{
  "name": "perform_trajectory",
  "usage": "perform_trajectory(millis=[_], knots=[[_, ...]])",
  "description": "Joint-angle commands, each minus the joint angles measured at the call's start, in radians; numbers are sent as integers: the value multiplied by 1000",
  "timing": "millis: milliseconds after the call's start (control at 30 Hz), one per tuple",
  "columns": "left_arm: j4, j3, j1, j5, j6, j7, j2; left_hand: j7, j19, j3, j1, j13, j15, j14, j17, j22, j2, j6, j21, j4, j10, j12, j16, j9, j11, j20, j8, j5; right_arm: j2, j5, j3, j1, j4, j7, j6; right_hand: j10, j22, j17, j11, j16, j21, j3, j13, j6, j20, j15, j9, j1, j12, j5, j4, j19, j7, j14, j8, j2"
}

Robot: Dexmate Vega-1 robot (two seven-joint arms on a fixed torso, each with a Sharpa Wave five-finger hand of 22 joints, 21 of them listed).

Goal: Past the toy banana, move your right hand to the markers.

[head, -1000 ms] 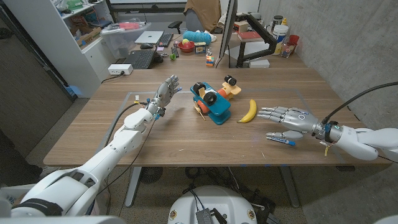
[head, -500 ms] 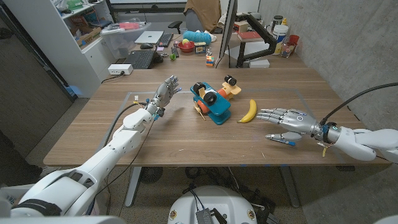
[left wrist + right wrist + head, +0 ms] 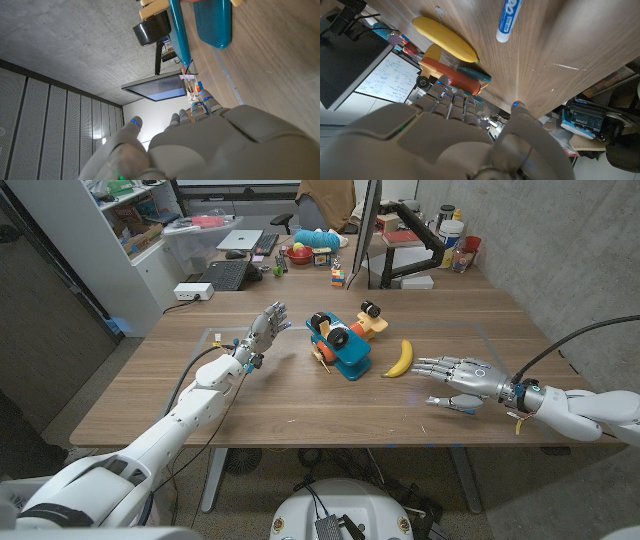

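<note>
The right hand (image 3: 462, 377) hung low over the right side of the wooden desk (image 3: 300, 405), its fingers stretched out and close together toward the middle, holding nothing. Just under it, on the side nearer the robot, lay a marker (image 3: 450, 404) with a blue and white barrel, flat on the wood; in the head view the thumb hovered right above it, and I could not tell whether it touched. From the right wrist view the same marker (image 3: 509, 19) lay bare on the desk beyond the fingertips. The toy banana (image 3: 399, 359) lay just beyond those fingertips, toward the centre of the desk, curved and resting on its side, apart from the hand. Next to the banana, on its left, sat a teal toy (image 3: 341, 350) with black wheels and orange and yellow parts; in the right wrist view the banana (image 3: 445, 39) lay close beside that toy's orange piece (image 3: 451, 76). The left hand (image 3: 262, 333) was raised over the left half of the desk, well apart from the toy, its fingers open and angled upward with nothing in them. In the left wrist view the teal toy (image 3: 200, 22) showed past that hand's knuckles. Behind the desk stood a second desk with a laptop (image 3: 239, 241) and a keyboard (image 3: 227, 275).
</note>
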Motion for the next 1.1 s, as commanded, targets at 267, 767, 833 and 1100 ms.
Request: perform_trajectory(millis=[267, 767, 833, 1100], knots=[[-120, -13, 58, -12, 52, 16, 65, -2, -47, 1, -10, 3, -15, -33, 2, 6, 88, -134, -3, -2, -52, 2, 4, 5, -5, -54, 5, 0, -7, 17, -2, -34, -20, 11, -70, -8, 2, 4, -1, 1, -7, -6, 3, -5, -28, -3, 6, 6, 2, 4, -2, 7, -4, 2, -4, -5], [-185, -32, 116, -32, 59, 14, 109, 0, -45, 0, -11, 3, -14, -33, 2, 6, 88, -134, -5, -2, -52, 2, 4, 5, -3, -53, 5, -1, -13, 14, 5, -74, -79, 43, -153, -3, 2, 3, 0, 3, -12, -8, 3, -4, -28, -4, 6, 9, 5, 5, -5, 14, -4, 9, -2, -1], [-198, -34, 126, -35, 64, 17, 116, -1, -45, 0, -11, 3, -14, -33, 2, 6, 88, -134, -6, -2, -51, 2, 4, 5, -3, -54, 5, -1, -7, 19, 5, -71, -78, 45, -153, 0, 2, 3, 1, 3, -13, -8, 3, -2, -28, -3, 7, 9, 6, 5, -6, 15, -4, 10, 0, -1], [-229, -43, 143, -29, 73, 31, 142, -1, -44, 0, -11, 3, -14, -32, 2, 6, 88, -133, -7, -2, -52, 2, 4, 5, -4, -53, 5, -1, 31, 3, -14, -41, -53, 34, -129, 2, 2, 4, 1, 4, -15, -11, 3, 1, -26, -1, 7, 7, 7, 4, -5, 16, -4, 12, 1, -2]])
